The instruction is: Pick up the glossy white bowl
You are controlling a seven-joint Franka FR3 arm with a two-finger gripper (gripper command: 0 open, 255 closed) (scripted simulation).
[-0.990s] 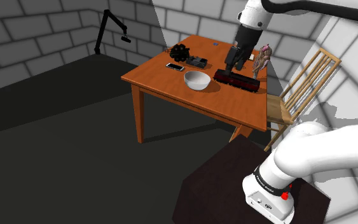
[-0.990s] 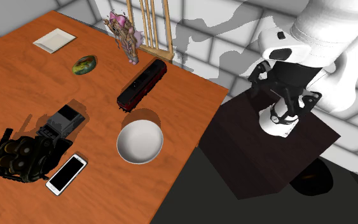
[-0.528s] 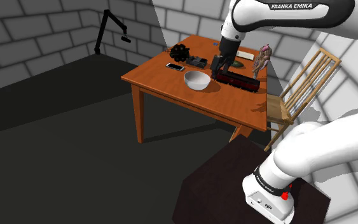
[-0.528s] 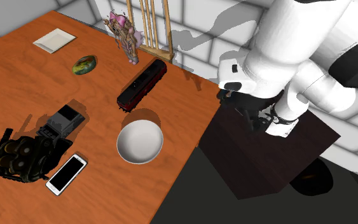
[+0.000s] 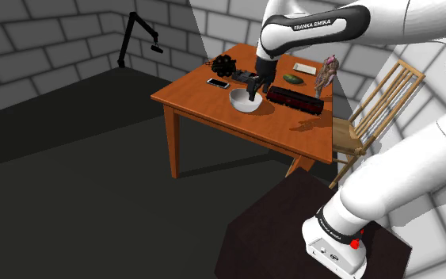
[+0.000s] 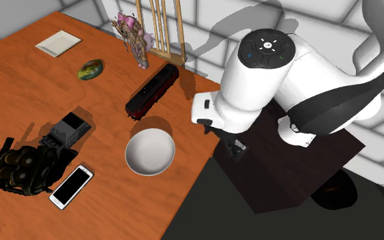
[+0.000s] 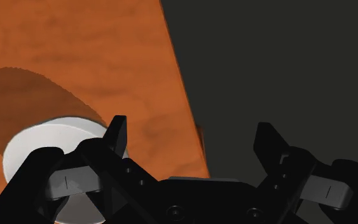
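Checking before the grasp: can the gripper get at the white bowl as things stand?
Probably yes. The open gripper hangs just beside the bowl, toward the edge of the table, with nothing between them; the train lies apart. It likely needs a small sideways shift first.

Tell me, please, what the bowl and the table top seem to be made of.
The bowl is plain white and smooth, with soft shading inside. It may be glazed ceramic or plastic; the look leaves this open. The table looks like wood: it is orange-brown with cloudy, darker grain marks across the top.
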